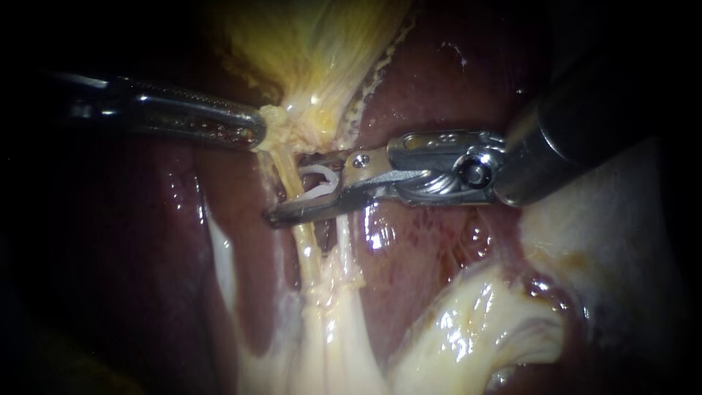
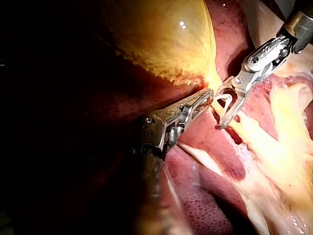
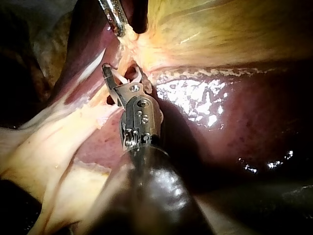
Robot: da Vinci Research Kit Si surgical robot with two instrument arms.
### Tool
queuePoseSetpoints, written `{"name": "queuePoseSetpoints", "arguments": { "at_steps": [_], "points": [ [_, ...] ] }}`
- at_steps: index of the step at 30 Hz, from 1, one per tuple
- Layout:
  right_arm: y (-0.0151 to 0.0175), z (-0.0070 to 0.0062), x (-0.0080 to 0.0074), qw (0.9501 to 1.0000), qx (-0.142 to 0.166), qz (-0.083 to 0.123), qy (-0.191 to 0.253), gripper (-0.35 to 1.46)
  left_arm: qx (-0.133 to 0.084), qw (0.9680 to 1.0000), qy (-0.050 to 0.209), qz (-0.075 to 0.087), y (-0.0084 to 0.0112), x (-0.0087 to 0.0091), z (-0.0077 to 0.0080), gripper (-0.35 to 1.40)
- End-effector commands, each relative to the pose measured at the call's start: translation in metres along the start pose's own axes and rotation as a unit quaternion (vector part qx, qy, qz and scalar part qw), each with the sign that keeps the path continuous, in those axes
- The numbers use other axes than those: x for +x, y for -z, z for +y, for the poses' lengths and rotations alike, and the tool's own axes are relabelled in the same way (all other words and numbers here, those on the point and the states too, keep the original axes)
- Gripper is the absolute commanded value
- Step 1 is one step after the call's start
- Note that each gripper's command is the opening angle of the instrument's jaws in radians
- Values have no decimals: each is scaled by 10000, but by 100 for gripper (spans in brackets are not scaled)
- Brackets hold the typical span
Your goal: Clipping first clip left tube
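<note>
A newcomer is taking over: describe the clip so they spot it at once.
Start at the yellow gallbladder, top of the endoscope view, and follow its narrow end down to the pale tubes. The right instrument reaches across them, carrying the clip in its tip. It is the only bright white, curved piece among yellowish tissue and grey metal.

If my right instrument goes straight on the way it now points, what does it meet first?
Most likely the left tube: it seems to lie just ahead of the clip held in the right instrument's jaws. Behind it is the liver; depth is unclear.
</note>
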Motion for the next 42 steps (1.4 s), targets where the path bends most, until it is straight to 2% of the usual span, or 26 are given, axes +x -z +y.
{"name": "queuePoseSetpoints", "arguments": {
  "at_steps": [1,3,6,8,13,16,19,23,29,38,40,42],
  "points": [
    [2,-1,0,10000,78,-9,0,46,-1,10000,-1,0,0,0,0,-35],
    [4,-4,0,9996,294,8,-2,45,-5,10000,-2,14,0,0,0,-35],
    [6,-12,0,9976,678,147,18,45,-5,10000,-2,14,0,1,0,-35],
    [7,-20,0,9943,1048,198,92,45,-4,10000,-3,15,1,1,0,-35],
    [8,-32,2,9875,1530,374,-90,44,-4,10000,-3,15,1,1,0,-35],
    [8,-34,4,9817,1796,561,-279,44,-4,10000,-3,15,1,1,0,-35],
    [8,-34,6,9763,2027,655,-396,42,-4,10000,-3,15,1,1,0,-35],
    [10,-32,14,9702,2174,906,-574,41,-4,10000,-3,15,1,1,0,-35],
    [14,-31,20,9630,2327,1098,-805,42,-4,10000,-3,15,1,1,0,-35],
    [14,-32,16,9607,2360,1120,-942,44,-4,10000,-3,15,1,1,0,-35],
    [15,-34,15,9582,2442,1119,-988,44,-4,10000,-3,15,1,1,0,-35],
    [17,-38,13,9529,2658,1065,-996,44,-4,10000,-3,15,1,1,0,-35]
  ]
}}
